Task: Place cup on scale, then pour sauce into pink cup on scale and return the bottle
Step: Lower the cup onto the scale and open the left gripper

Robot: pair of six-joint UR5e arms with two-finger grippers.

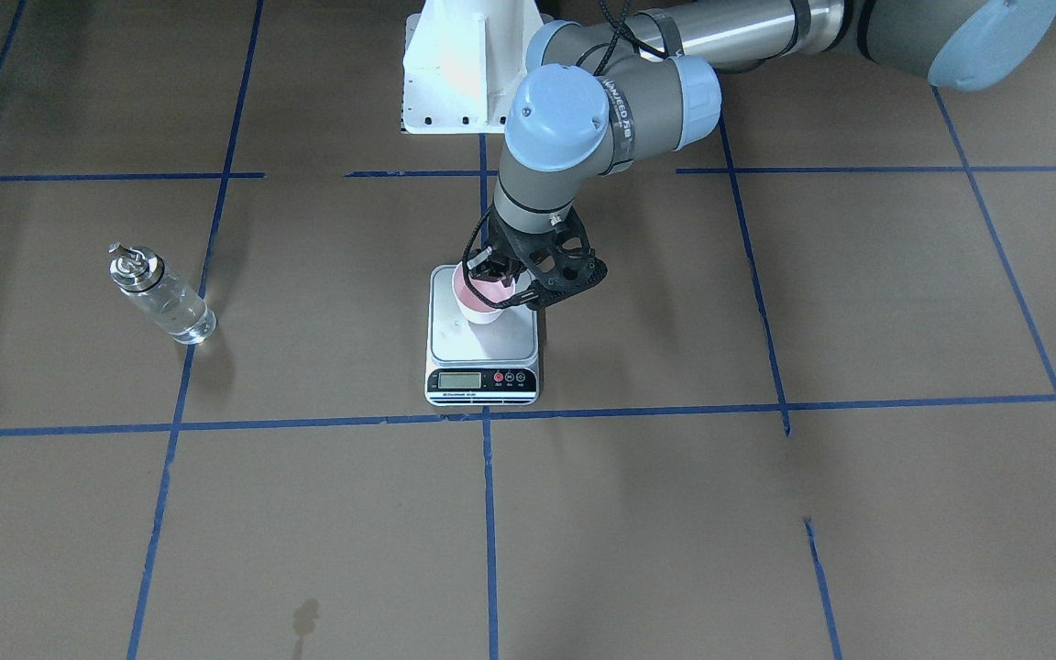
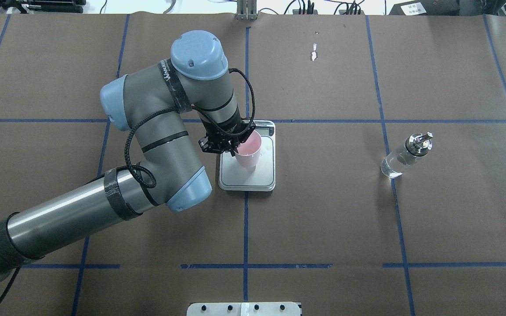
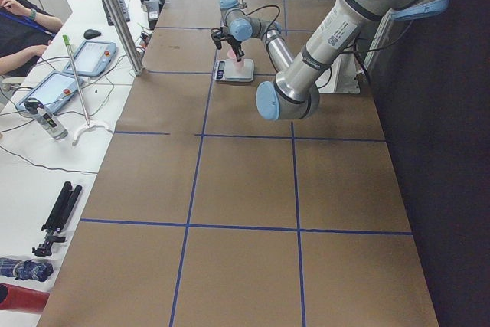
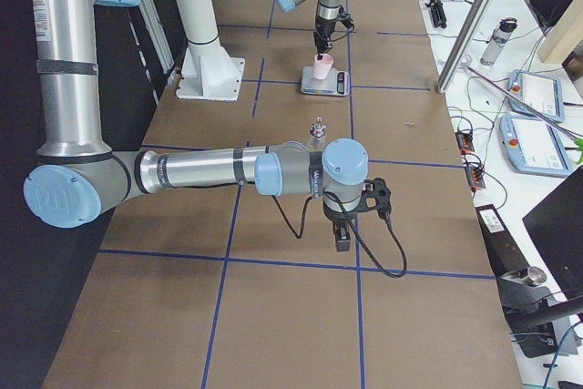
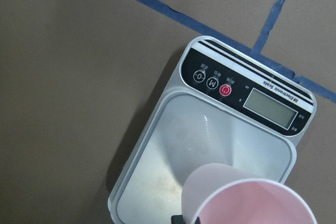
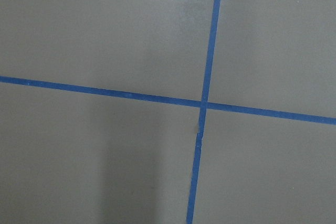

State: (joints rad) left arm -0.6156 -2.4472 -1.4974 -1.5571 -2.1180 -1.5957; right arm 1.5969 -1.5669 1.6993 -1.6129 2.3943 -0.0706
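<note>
The pale pink cup (image 1: 482, 301) stands upright over the back part of the scale's steel platform (image 1: 482, 353); I cannot tell whether its base touches. My left gripper (image 1: 492, 278) is shut on the cup's rim, one finger inside and one outside, as the overhead view (image 2: 236, 149) also shows. In the left wrist view the cup (image 5: 247, 198) sits low over the scale (image 5: 210, 140). The clear glass bottle (image 2: 406, 156) with its silver spout stands alone far to the right, liquid in its lower part. My right gripper (image 4: 344, 236) hangs over bare table near the bottle (image 4: 317, 129); I cannot tell whether it is open.
The white robot base (image 1: 464, 64) stands behind the scale. Blue tape lines (image 6: 210, 51) grid the brown table. A side bench with tablets (image 3: 88, 55) and tools runs along the operators' edge.
</note>
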